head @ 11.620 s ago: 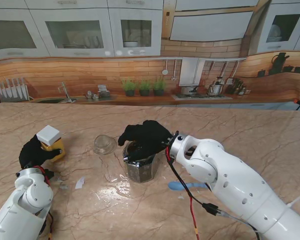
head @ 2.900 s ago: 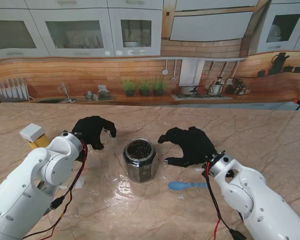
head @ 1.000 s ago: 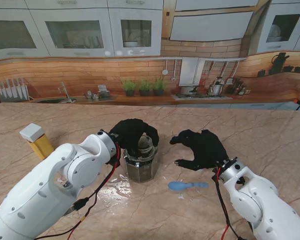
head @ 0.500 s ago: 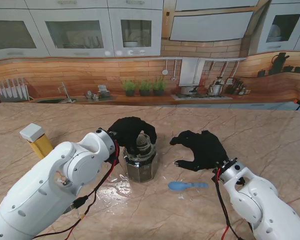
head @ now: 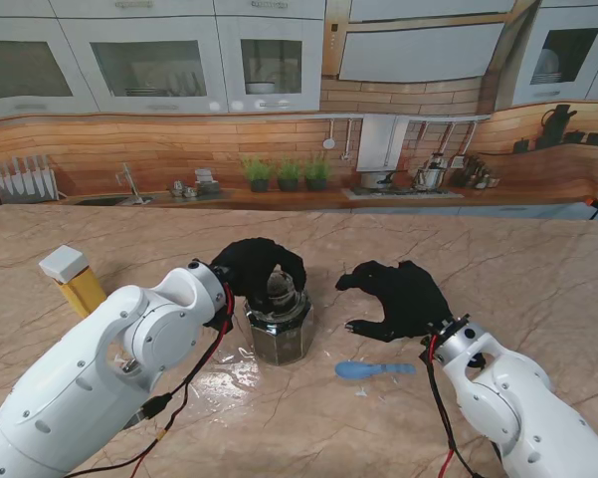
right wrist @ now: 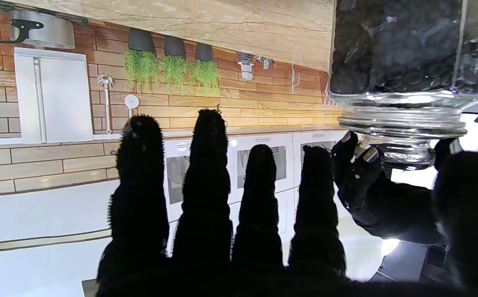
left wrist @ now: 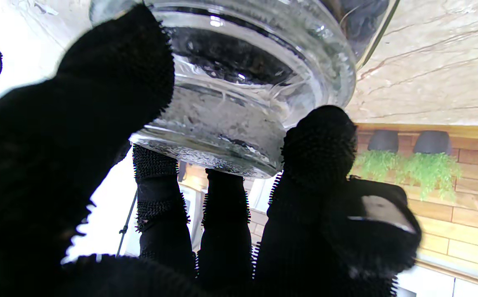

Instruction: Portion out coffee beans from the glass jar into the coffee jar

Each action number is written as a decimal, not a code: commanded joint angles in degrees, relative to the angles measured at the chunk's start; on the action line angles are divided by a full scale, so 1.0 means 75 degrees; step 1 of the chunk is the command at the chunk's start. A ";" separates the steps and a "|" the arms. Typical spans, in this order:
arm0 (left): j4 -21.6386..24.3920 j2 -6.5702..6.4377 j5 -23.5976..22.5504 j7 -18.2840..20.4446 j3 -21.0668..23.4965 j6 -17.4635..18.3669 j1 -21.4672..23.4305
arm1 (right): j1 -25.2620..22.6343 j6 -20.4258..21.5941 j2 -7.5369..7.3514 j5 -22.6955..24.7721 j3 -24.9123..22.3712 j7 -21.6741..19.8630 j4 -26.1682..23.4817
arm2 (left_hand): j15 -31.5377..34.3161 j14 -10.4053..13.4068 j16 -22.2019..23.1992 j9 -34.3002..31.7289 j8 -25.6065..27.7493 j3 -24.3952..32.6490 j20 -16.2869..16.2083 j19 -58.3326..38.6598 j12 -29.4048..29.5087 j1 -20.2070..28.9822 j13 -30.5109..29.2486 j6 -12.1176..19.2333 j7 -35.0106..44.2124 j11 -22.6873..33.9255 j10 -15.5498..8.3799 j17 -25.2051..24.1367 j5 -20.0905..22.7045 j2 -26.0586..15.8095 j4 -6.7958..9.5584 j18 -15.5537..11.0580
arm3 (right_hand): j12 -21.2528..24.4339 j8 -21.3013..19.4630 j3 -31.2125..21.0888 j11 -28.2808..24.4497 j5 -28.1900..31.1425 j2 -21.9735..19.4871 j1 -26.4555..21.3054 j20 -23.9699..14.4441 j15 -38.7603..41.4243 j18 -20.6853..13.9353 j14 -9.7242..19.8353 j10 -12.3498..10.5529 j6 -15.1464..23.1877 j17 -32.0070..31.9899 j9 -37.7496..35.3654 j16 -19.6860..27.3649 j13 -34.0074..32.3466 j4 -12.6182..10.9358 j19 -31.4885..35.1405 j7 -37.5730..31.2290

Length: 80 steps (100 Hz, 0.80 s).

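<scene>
Nearest you, a blue spoon (head: 374, 369) lay on the desk (head: 537, 269). Your right robot hand (head: 401, 298) hovered past it, fingers spread, holding nothing. Mid-desk stood the glass jar (head: 279, 336) of beans; your left robot hand (head: 258, 271) pinched its lid (head: 282, 291) on top. A yellow jar (head: 75, 280) sat far left.

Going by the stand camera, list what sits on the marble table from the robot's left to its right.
Yellow coffee jar with white square lid → black-gloved left hand shut on the clear glass lid atop the faceted glass jar of dark coffee beans → light blue plastic spoon → black-gloved right hand, open.
</scene>
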<state>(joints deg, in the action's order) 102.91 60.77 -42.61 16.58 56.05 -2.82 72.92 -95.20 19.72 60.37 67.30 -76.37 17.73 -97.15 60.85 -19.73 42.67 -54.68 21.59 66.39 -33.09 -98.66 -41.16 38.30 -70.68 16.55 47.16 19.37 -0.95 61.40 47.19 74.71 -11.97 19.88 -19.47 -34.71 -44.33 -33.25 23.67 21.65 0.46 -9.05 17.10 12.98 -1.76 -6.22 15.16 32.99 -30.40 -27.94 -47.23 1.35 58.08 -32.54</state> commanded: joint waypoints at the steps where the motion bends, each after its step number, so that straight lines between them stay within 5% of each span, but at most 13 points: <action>1: -0.0034 -0.0009 0.0015 0.0048 -0.0042 -0.0046 0.0094 | -0.0007 -0.0009 0.0013 0.0004 0.0028 -0.0009 -0.0010 | -0.0144 0.1496 0.0227 -0.1781 0.0519 0.0549 0.0120 -0.0161 -0.0883 0.1105 -0.0230 -0.0912 0.3557 0.1290 0.0043 -0.0109 0.0276 -0.1304 0.0790 -0.1666 | -0.0038 -0.0031 -0.0125 -0.0053 0.0103 0.0045 0.0322 0.0045 0.0035 -0.0085 0.0179 -0.0063 0.0104 0.0008 -0.0047 -0.0050 -0.0023 -0.0087 -0.0034 -0.0031; 7: -0.0024 -0.0014 0.0008 0.0069 -0.0051 -0.0066 0.0103 | -0.0004 -0.0012 0.0012 0.0008 0.0037 -0.0010 -0.0004 | -0.0375 0.1529 0.0262 -0.1663 0.0419 0.0207 0.0201 -0.0088 -0.0803 0.1083 -0.0200 -0.0902 0.3405 0.1217 0.0095 -0.0101 0.0158 -0.1479 0.0615 -0.2088 | -0.0037 -0.0032 -0.0123 -0.0050 0.0121 0.0052 0.0324 0.0046 0.0034 -0.0089 0.0179 -0.0064 0.0117 0.0008 -0.0044 -0.0049 -0.0022 -0.0086 -0.0034 -0.0037; 24: 0.0008 -0.0063 -0.0169 0.0257 -0.0045 -0.0027 0.0125 | -0.0009 -0.0037 0.0012 0.0014 0.0051 0.0009 0.0009 | -0.1074 0.1643 0.0405 -0.1011 0.0538 -0.0325 0.0365 0.0137 -0.0522 0.0711 -0.0163 -0.1094 0.2984 0.1444 0.0145 -0.0131 -0.0242 -0.1713 0.0162 -0.2134 | -0.0036 -0.0032 -0.0124 -0.0048 0.0122 0.0051 0.0314 0.0049 0.0029 -0.0086 0.0173 -0.0074 0.0116 0.0001 -0.0055 -0.0048 -0.0016 -0.0086 -0.0038 -0.0039; 26: 0.0005 -0.0065 -0.0185 0.0269 -0.0047 -0.0026 0.0125 | -0.0010 -0.0039 0.0013 0.0012 0.0050 0.0009 0.0009 | -0.1191 0.1647 0.0462 -0.0883 0.0567 -0.0284 0.0395 0.0190 -0.0344 0.0610 -0.0167 -0.1118 0.2945 0.1656 0.0156 -0.0155 -0.0255 -0.1736 0.0144 -0.1801 | -0.0036 -0.0032 -0.0123 -0.0048 0.0120 0.0053 0.0316 0.0049 0.0032 -0.0086 0.0171 -0.0082 0.0121 -0.0001 -0.0056 -0.0049 -0.0022 -0.0086 -0.0039 -0.0039; 31: 0.0008 -0.0078 -0.0231 0.0328 -0.0053 -0.0036 0.0120 | -0.0011 -0.0041 0.0013 0.0014 0.0050 0.0015 0.0010 | -0.1436 0.1683 0.0517 -0.0550 0.0596 -0.0268 0.0470 0.0281 -0.0113 0.0375 -0.0144 -0.1209 0.2796 0.1909 0.0183 -0.0152 -0.0370 -0.1923 0.0207 -0.2074 | -0.0036 -0.0034 -0.0123 -0.0046 0.0132 0.0054 0.0315 0.0051 0.0031 -0.0096 0.0189 -0.0077 0.0118 -0.0007 -0.0055 -0.0049 -0.0021 -0.0086 -0.0043 -0.0044; 33: 0.0011 -0.0084 -0.0236 0.0357 -0.0052 -0.0035 0.0117 | -0.0012 -0.0042 0.0012 0.0015 0.0049 0.0013 0.0009 | -0.1488 0.1677 0.0555 -0.0497 0.0612 -0.0273 0.0486 0.0313 -0.0034 0.0304 -0.0133 -0.1235 0.2753 0.1972 0.0191 -0.0178 -0.0382 -0.1954 0.0219 -0.1759 | -0.0036 -0.0031 -0.0125 -0.0045 0.0111 0.0055 0.0310 0.0051 0.0035 -0.0095 0.0176 -0.0078 0.0122 -0.0007 -0.0052 -0.0050 -0.0029 -0.0087 -0.0044 -0.0035; 39: 0.0033 -0.0097 -0.0260 0.0423 -0.0046 -0.0044 0.0122 | -0.0010 -0.0040 0.0013 0.0012 0.0049 0.0010 0.0008 | -0.1774 0.1630 0.0658 -0.0079 0.0675 -0.0247 0.0555 0.0426 0.0400 -0.0003 -0.0108 -0.1382 0.2419 0.2248 0.0248 -0.0193 -0.0483 -0.2046 0.0243 -0.1635 | -0.0036 -0.0033 -0.0122 -0.0046 0.0130 0.0050 0.0316 0.0051 0.0031 -0.0094 0.0173 -0.0077 0.0123 -0.0003 -0.0059 -0.0049 -0.0020 -0.0086 -0.0043 -0.0043; 48: 0.0116 -0.0125 -0.0378 0.0546 0.0009 -0.0014 0.0156 | -0.0007 -0.0042 0.0012 0.0014 0.0051 0.0011 0.0009 | -0.2197 0.1535 0.0876 0.0497 0.1327 -0.0289 0.0663 0.0598 0.1142 -0.0708 0.0028 -0.1600 0.1634 0.2367 0.0263 -0.0222 -0.0723 -0.2349 0.0695 -0.1602 | -0.0038 -0.0032 -0.0122 -0.0049 0.0127 0.0054 0.0314 0.0050 0.0027 -0.0098 0.0189 -0.0089 0.0131 -0.0001 -0.0063 -0.0048 -0.0013 -0.0086 -0.0041 -0.0041; 80: 0.0301 -0.0111 -0.0685 0.0330 0.0232 0.0227 0.0365 | -0.0004 -0.0075 0.0009 0.0018 0.0073 -0.0024 0.0010 | -0.2660 0.1072 0.1060 0.2721 0.1138 -0.0951 0.0807 0.0947 0.1481 -0.2231 0.0953 -0.1095 0.0432 0.1463 0.0131 -0.0300 -0.2027 -0.2397 0.0302 -0.1126 | -0.0037 -0.0036 -0.0125 -0.0037 0.0187 0.0061 0.0305 0.0044 0.0035 -0.0075 0.0165 -0.0087 0.0150 0.0010 -0.0083 -0.0052 -0.0026 -0.0085 -0.0028 -0.0058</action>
<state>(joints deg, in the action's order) 105.12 60.11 -47.74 19.28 57.64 -1.36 74.83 -95.10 19.32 60.36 67.33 -75.97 17.66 -96.93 44.10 -14.17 51.31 -37.59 28.38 60.08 -27.68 -91.29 -30.75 24.61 -65.89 14.77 48.12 30.53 0.98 58.93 32.67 57.57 -9.63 13.71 -19.47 -34.71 -44.33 -33.25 23.70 21.67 0.46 -9.04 17.10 12.46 -1.75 -6.22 15.16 32.99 -30.40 -27.95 -47.24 1.35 58.08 -32.55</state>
